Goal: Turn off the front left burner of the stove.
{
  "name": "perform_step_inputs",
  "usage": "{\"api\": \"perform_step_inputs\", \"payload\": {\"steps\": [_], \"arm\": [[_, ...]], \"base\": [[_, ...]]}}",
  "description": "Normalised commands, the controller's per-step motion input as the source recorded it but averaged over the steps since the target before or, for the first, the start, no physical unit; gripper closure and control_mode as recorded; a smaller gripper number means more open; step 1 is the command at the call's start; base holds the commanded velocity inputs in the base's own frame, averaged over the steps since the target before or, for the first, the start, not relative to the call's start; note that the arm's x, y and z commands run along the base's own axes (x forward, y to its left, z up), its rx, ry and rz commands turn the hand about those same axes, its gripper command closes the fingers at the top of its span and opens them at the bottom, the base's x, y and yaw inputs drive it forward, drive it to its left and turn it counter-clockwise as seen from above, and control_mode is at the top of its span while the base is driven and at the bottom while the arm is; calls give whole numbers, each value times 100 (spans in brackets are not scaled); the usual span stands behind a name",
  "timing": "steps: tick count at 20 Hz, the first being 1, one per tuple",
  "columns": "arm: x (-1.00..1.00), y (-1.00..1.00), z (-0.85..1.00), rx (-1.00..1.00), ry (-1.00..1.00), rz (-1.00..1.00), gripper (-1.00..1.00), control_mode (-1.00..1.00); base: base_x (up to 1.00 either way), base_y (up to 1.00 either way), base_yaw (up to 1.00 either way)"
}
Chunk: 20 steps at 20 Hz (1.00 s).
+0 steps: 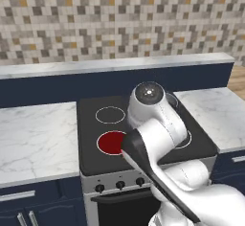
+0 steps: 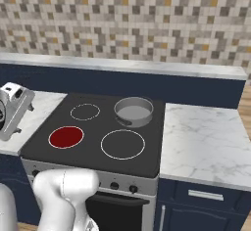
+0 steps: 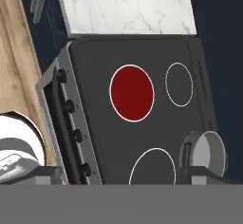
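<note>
Left base view: the front left burner (image 1: 112, 142) glows red near the stove's (image 1: 91, 163) front left corner — not yet off; the knobs (image 1: 120, 185) sit untouched. Right base view: burner (image 2: 66, 136) red. Hand view: the gripper (image 3: 121, 173) hangs well above the stove — jaws spread wide, holding nothing.

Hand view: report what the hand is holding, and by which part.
Nothing is held. The hand hangs open above the stove, its fingertips wide apart with only the cooktop between them; the front left burner glows red.
</note>
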Motion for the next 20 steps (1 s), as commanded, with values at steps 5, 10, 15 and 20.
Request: {"api": "perform_step_inputs", "payload": {"steps": [5,10,15,20], "arm": [[-24,27,-43,-39,0,85,-100,-100],[0,79,-61,-56,4,38,-100,-100],[0,78,-56,-61,0,31,-100,-100],[0,52,-55,-54,-1,19,-100,-100]], "base": [[0,0,0],[0,0,0],[0,0,0],[0,0,0]]}}
